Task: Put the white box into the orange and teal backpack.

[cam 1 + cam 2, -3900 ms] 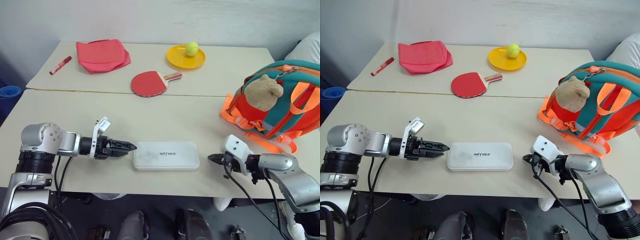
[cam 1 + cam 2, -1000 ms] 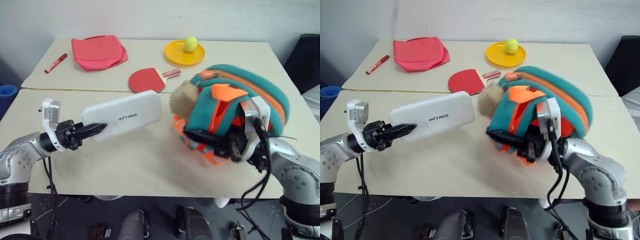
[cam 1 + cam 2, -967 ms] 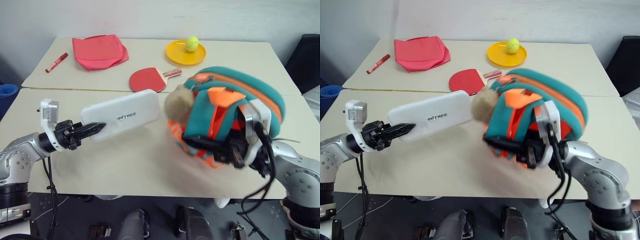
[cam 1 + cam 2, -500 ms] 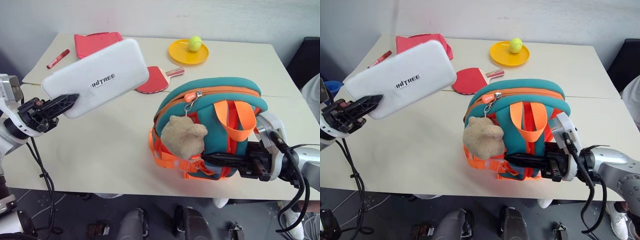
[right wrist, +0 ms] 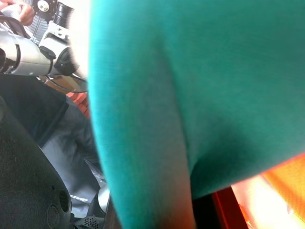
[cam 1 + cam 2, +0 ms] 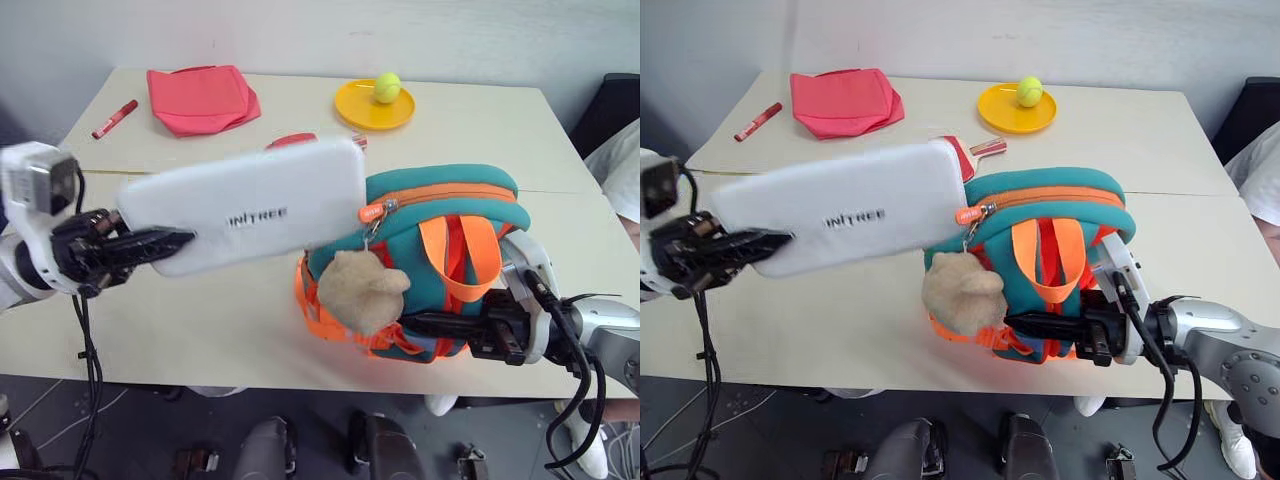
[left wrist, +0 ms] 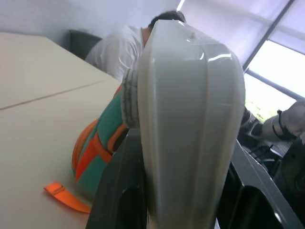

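Since half a second ago the white box (image 6: 250, 215) has come down and swung right, so its far end now overlaps the upper left of the orange and teal backpack (image 6: 440, 250) by the zipper pull, where before it was held high over the table's left half. The left gripper (image 6: 150, 245) is clamped on the box's near end and holds it in the air, lettered face up. The backpack stands upright near the front edge of the table (image 6: 180, 310), about where it was, its beige plush toy (image 6: 362, 290) hanging at the front. The right gripper (image 6: 430, 322) has its black fingers closed together at the backpack's lower front among the orange straps; what exactly they pinch is hard to make out. The box hides most of the red paddle (image 6: 300, 140) behind it. Toward the far edge lie a red-pink pouch (image 6: 203, 98), a red marker (image 6: 115, 118) and a yellow plate (image 6: 372, 105) with a tennis ball (image 6: 387, 87).
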`<action>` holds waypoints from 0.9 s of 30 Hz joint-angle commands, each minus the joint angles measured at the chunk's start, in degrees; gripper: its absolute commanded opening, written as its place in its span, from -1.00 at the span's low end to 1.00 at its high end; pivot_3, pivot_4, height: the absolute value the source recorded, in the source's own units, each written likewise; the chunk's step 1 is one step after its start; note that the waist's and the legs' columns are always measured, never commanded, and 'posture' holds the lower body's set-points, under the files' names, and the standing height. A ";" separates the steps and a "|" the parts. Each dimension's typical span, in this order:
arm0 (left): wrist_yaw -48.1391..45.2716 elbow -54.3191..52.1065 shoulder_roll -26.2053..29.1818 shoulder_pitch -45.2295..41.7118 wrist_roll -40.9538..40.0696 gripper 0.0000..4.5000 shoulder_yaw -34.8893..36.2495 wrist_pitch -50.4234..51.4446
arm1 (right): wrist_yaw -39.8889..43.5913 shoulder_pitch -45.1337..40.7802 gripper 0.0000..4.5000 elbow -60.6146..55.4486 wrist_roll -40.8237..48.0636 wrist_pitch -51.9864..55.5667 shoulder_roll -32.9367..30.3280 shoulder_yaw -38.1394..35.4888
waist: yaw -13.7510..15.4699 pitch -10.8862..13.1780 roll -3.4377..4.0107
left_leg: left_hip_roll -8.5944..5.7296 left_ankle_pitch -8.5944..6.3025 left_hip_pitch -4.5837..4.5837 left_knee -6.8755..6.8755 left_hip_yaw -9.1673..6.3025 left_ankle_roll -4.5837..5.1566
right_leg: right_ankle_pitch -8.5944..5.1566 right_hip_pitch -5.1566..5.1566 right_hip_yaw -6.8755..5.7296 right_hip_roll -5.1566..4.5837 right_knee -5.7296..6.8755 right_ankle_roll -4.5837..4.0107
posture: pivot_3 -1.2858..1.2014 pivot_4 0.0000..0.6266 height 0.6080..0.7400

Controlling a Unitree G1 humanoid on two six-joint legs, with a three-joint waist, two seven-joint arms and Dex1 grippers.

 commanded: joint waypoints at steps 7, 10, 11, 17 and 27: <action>-6.66 4.75 -1.52 -11.98 24.74 -0.41 -16.98 -25.78 | 0.55 0.90 -0.97 -0.47 -0.52 -0.86 1.32 -0.70 | 1.40 0.00 -0.01 | -0.01 0.00 -0.02 0.01 0.03 0.01 | 0.04 -0.03 0.01 -0.02 -0.11 -0.05 | 0.03 -0.52 1.00; -10.36 8.63 -2.75 -17.64 33.88 -0.41 -25.71 -33.20 | 1.27 1.56 -0.97 -0.33 -1.05 -0.96 1.00 -0.69 | 1.50 -0.01 -0.02 | -0.02 0.01 -0.05 0.01 0.05 0.04 | 0.04 -0.02 -0.06 0.10 0.03 -0.05 | 0.03 -0.52 1.00; -10.80 9.81 -4.56 -20.16 35.56 -0.41 -28.30 -34.14 | 1.43 1.51 -0.97 -0.20 -1.27 -1.06 1.02 -0.55 | 1.50 -0.02 -0.03 | -0.04 0.03 -0.05 0.02 0.08 0.07 | 0.04 -0.01 -0.07 0.11 0.03 -0.04 | 0.03 -0.52 1.00; -8.40 16.57 -23.09 -33.21 40.33 -0.41 -38.82 -33.78 | 0.54 -2.29 -0.97 0.38 -4.01 -2.85 3.81 2.55 | 2.23 -0.02 -0.04 | -0.19 0.08 -0.17 0.43 0.06 0.43 | 0.17 0.08 -0.09 0.13 0.11 0.18 | 0.03 -0.52 1.00; 0.45 16.04 -35.06 -34.39 41.43 0.09 -38.05 -24.96 | -3.54 -4.08 -1.00 -2.20 -7.63 -3.18 7.48 6.60 | 1.10 -0.02 -0.03 | -0.15 -0.07 -0.36 0.81 0.05 0.59 | 0.20 0.01 -0.16 0.14 0.20 0.25 | 0.03 -0.52 1.00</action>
